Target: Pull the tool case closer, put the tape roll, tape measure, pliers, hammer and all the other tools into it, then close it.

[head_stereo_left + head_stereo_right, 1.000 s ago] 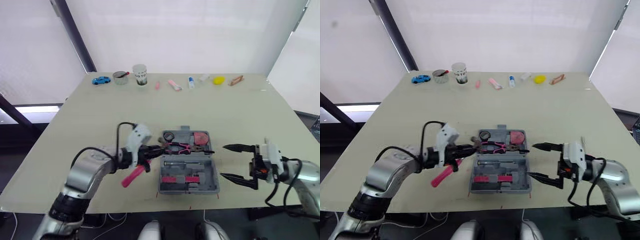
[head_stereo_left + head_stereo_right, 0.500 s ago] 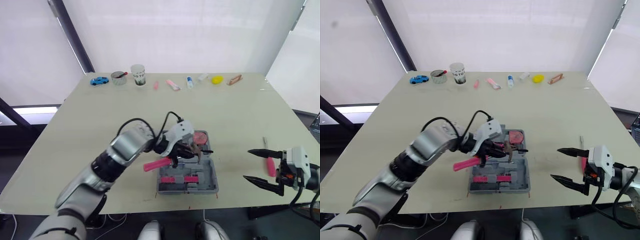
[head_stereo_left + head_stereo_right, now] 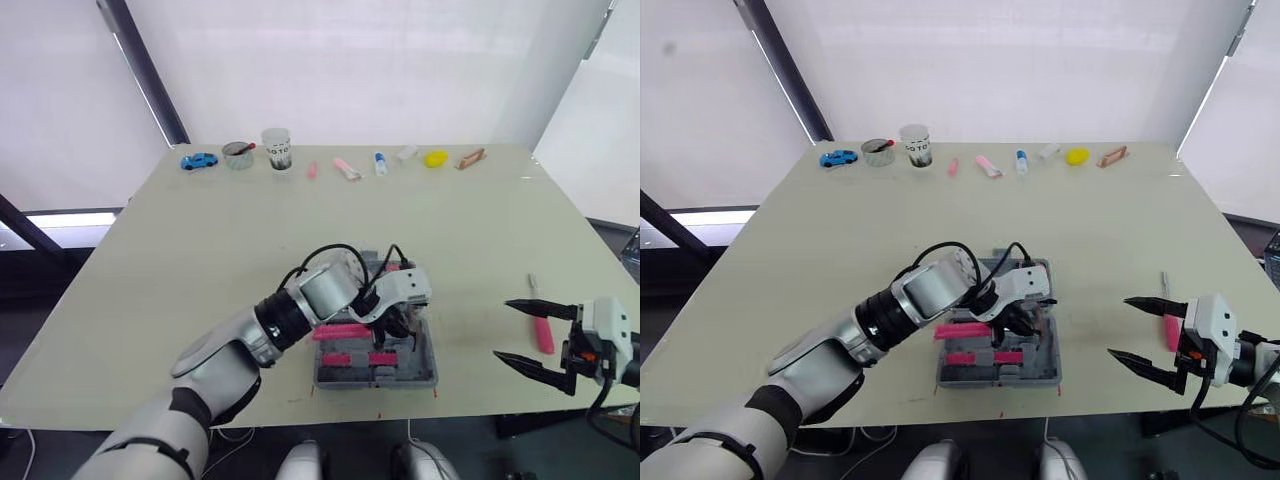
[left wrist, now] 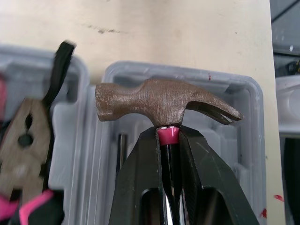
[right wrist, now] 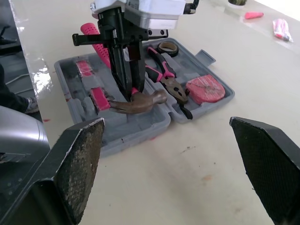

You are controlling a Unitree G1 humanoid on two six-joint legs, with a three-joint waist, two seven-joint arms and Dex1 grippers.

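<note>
While left fingers [image 4: 136, 187] clamp hammer [image 4: 159, 105], case [image 5: 145, 129] holds pliers [image 5: 165, 75], tape roll [image 5: 165, 47].

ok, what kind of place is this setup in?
Probably a lab or test room: a table holding an open tool case, unrelated props like a toy car and cup along its far edge, white blinds behind.

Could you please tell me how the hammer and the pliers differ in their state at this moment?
The hammer is held by the left gripper, its jaws shut just below the head; the pliers lie free, with nothing gripping them. The hammer's head is in one half of the tool case, while the pliers sit in the other half, beside the pink tape measure. Both have pink on their handles and are within the open case.
</note>
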